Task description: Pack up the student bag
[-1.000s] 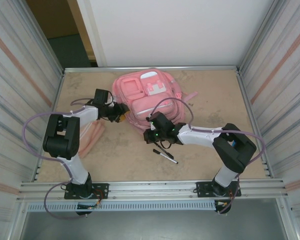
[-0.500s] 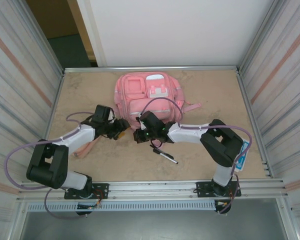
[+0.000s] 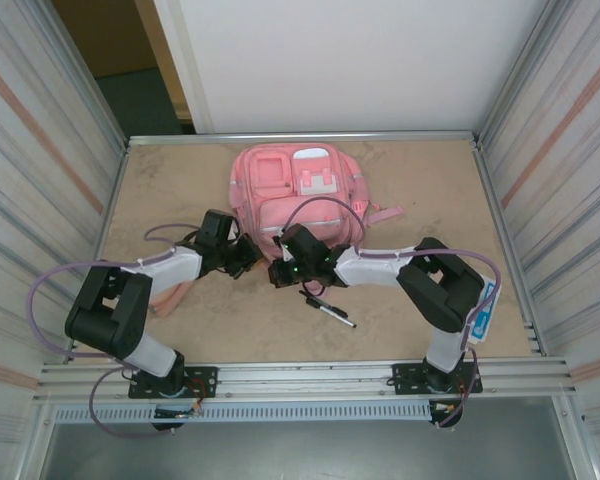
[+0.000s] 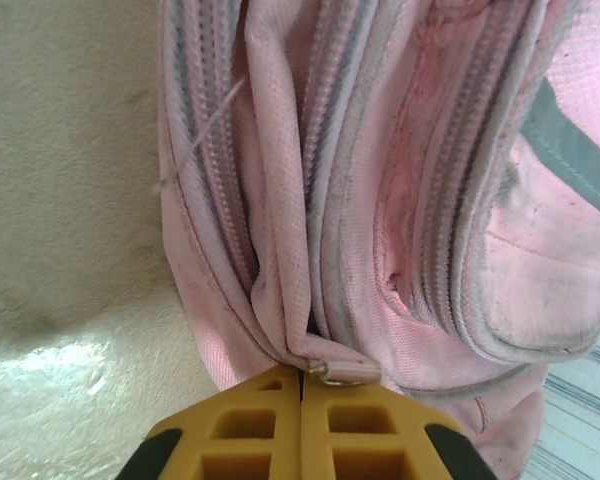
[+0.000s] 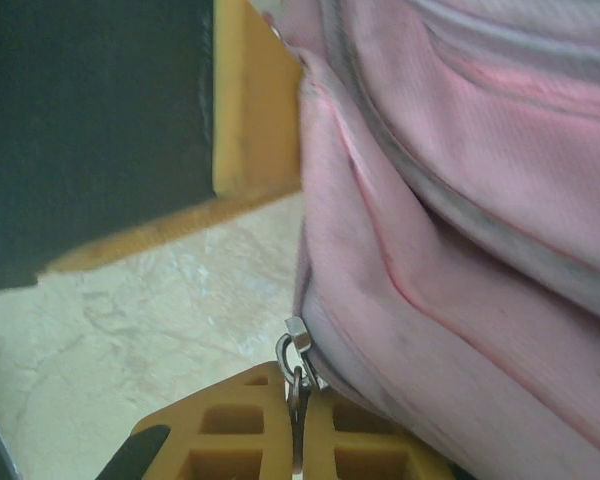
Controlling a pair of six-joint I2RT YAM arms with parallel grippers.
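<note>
Just closed, left fingers (image 4: 250,420) meet flat at the backpack (image 3: 300,190), at its near-left corner. A pink zip tab (image 4: 345,373) lies at their tips; whether they grip it cannot be told. Right fingers (image 5: 230,420) pinch a metal zip ring (image 5: 294,375) on the near edge. Both forearms reach low, converging. Backpack lies flat toward the far side of the worktop (image 3: 430,180).

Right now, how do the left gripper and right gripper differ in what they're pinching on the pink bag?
Left gripper is shut at a pink zip tab on the student bag; right gripper is shut on a metal zipper pull. Left gripper reaches in from the left, right gripper from the right. Both are closed at the bag's near edge, close together.
</note>
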